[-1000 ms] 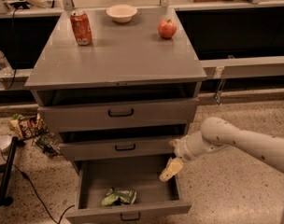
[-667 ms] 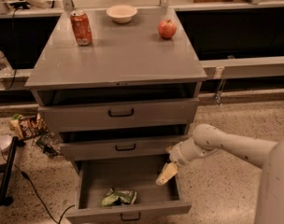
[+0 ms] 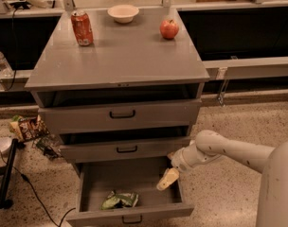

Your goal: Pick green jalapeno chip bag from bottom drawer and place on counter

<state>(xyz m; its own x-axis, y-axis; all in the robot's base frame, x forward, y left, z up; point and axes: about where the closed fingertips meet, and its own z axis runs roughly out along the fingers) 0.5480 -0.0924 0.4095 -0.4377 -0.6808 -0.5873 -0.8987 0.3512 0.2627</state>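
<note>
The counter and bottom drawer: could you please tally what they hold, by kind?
On the counter:
can: 1
bowl: 1
apple: 1
In the bottom drawer:
chip bag: 1
Total: 4
The pincer hangs over the drawer's right side, apart from the bag.

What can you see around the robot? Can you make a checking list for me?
Surface: the counter is flat and grey, with three things on it.
Job's things: the green jalapeno chip bag lies in the open bottom drawer, near its front.
Clutter: a red can, a white bowl and a red apple stand near the back of the counter.
Gripper: the gripper hangs over the drawer's right side, to the right of the bag, not touching it.
Cables: a black cable runs over the floor at the left.
Surroundings: snack packets lie on the speckled floor left of the drawers.
</note>
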